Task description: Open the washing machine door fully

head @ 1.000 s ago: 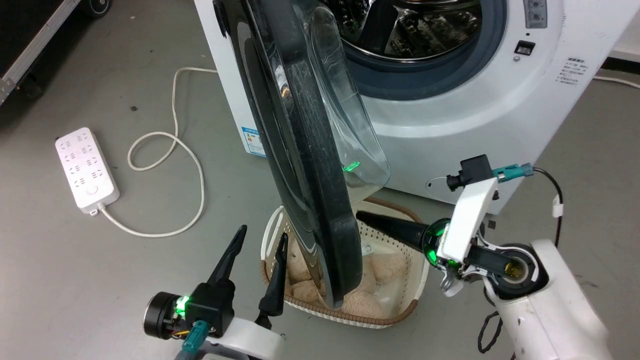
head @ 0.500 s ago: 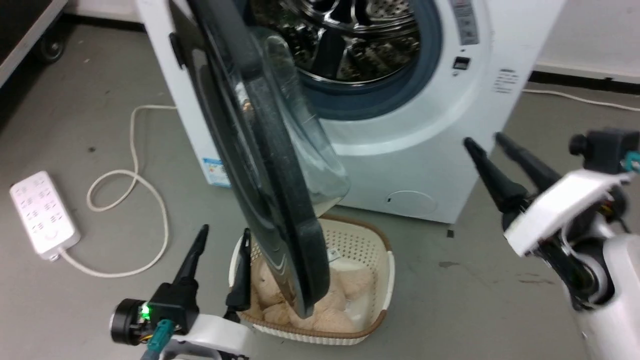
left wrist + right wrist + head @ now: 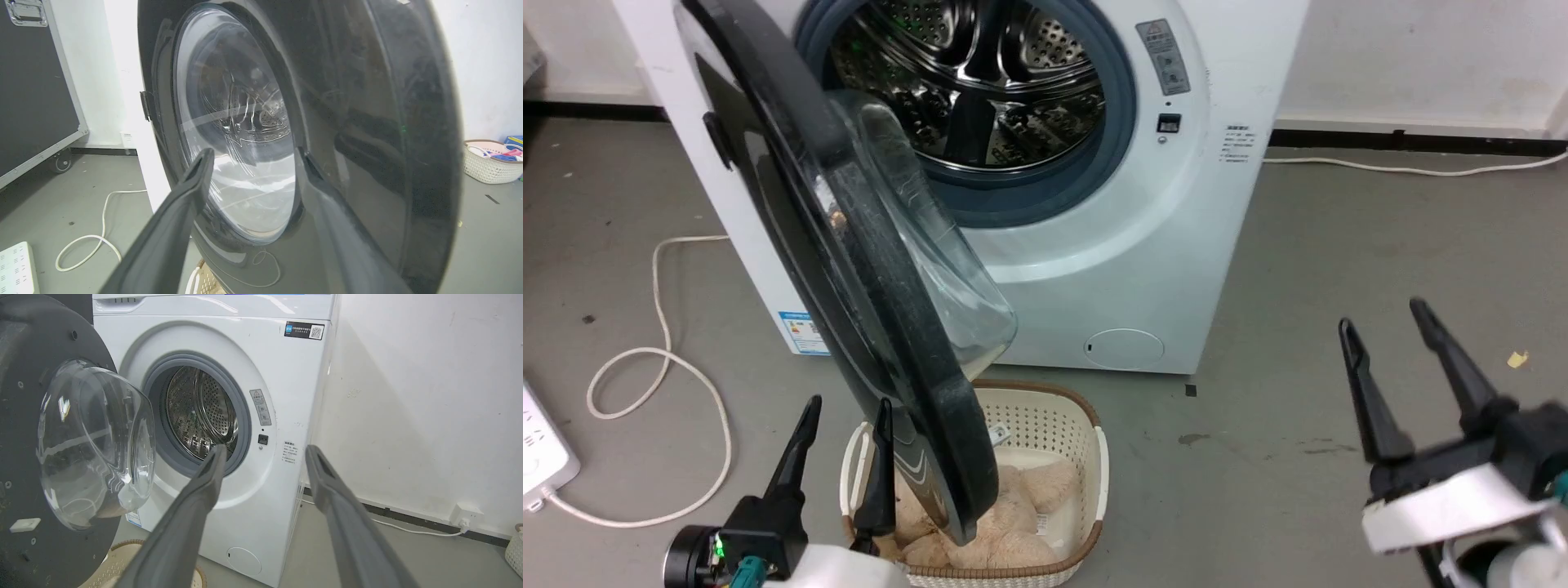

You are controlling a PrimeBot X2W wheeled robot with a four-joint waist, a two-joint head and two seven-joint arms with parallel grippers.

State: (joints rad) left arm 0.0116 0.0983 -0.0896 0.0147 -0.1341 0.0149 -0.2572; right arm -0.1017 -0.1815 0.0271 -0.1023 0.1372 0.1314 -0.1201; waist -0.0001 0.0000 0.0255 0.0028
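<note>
At the lower left of my head view, my left claw (image 3: 849, 404) is spread wide and empty, its inner finger just beside the lower edge of the one washing machine door (image 3: 849, 269); I cannot tell if they touch. My right claw (image 3: 1380, 318) is also wide and empty, well apart to the door's right. One basket (image 3: 1098, 474) sits under the door. Beyond it, the one washing machine (image 3: 1094, 261) shows its drum (image 3: 980, 73), the door angled out from it
</note>
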